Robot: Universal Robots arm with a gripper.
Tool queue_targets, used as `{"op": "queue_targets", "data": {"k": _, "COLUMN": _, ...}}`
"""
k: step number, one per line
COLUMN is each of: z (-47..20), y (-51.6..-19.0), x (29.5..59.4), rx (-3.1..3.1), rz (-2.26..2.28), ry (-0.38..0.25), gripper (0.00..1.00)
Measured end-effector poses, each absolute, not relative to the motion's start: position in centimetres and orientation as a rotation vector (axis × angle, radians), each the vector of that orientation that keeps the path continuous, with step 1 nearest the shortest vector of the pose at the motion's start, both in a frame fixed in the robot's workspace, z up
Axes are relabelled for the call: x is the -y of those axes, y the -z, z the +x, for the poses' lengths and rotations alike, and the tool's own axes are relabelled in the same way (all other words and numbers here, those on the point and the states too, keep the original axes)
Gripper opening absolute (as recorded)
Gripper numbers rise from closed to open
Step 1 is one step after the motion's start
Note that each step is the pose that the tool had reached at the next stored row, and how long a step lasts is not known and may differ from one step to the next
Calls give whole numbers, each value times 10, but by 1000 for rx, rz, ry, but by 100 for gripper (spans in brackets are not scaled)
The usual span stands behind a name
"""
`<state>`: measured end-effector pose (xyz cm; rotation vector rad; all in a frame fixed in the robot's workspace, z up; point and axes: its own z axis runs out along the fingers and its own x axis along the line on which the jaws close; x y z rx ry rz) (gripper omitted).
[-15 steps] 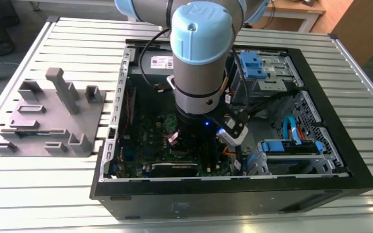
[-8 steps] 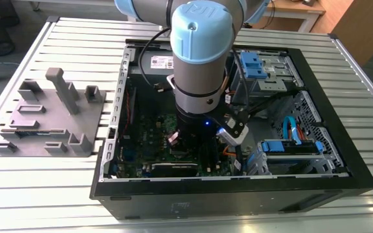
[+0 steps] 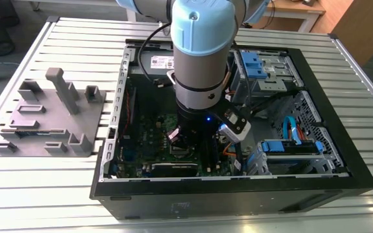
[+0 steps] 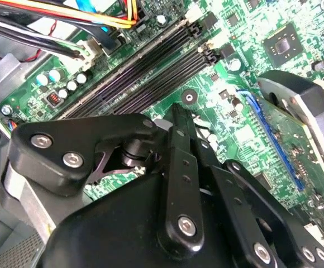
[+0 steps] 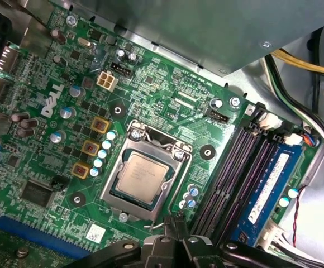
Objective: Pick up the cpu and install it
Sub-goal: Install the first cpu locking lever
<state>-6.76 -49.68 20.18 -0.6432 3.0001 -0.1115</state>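
Observation:
The cpu [image 5: 144,176], a small square chip with a pale silvery top, lies flat inside the shiny metal socket frame [image 5: 180,160] on the green motherboard [image 5: 167,89] in the first wrist view. My gripper [image 5: 175,222] hovers just beside the socket, off the chip, with its black fingers [image 4: 177,145] drawn together and nothing between them. In the exterior view the gripper [image 3: 181,144] reaches down into the open computer case [image 3: 342,160], low over the motherboard [image 3: 149,127].
Black memory slots [image 5: 229,173] and a blue memory stick [image 5: 269,184] run close beside the socket. An expansion card [image 4: 310,111] and bundled cables [image 4: 56,28] lie nearby. Drive cages [image 3: 259,65] stand inside the case. A grey plastic block with posts [image 3: 50,121] sits on the table at the exterior view's left.

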Motion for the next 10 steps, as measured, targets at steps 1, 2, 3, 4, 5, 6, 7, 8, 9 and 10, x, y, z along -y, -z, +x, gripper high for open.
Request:
{"op": "queue_targets", "data": {"k": 1, "z": -68, "y": -202, "x": 497, "rx": -3000, "rz": -643, "ry": 111, "gripper": 11}}
{"op": "queue_targets", "data": {"k": 2, "z": -68, "y": -202, "x": 497, "rx": -3000, "rz": -643, "ry": 112, "gripper": 11}}
{"op": "queue_targets", "data": {"k": 3, "z": -68, "y": -202, "x": 497, "rx": -3000, "rz": -643, "ry": 112, "gripper": 11}}
{"op": "queue_targets", "data": {"k": 4, "z": -67, "y": -202, "x": 497, "rx": -3006, "rz": -645, "ry": 111, "gripper": 11}}
{"op": "queue_targets", "data": {"k": 5, "z": -67, "y": -202, "x": 497, "rx": -3021, "rz": -649, "ry": 109, "gripper": 11}}
{"op": "queue_targets", "data": {"k": 6, "z": -67, "y": -202, "x": 497, "rx": -3039, "rz": -654, "ry": 106, "gripper": 11}}
{"op": "queue_targets", "data": {"k": 7, "z": -67, "y": -202, "x": 497, "rx": -3055, "rz": -658, "ry": 105, "gripper": 11}}
{"op": "queue_targets", "data": {"k": 8, "z": -67, "y": -202, "x": 497, "rx": -3061, "rz": -659, "ry": 104, "gripper": 11}}
{"op": "queue_targets", "data": {"k": 9, "z": -67, "y": -202, "x": 497, "rx": -3061, "rz": -659, "ry": 104, "gripper": 11}}
{"op": "queue_targets", "data": {"k": 10, "z": -67, "y": -202, "x": 497, "rx": -3062, "rz": -660, "ry": 104, "gripper": 11}}
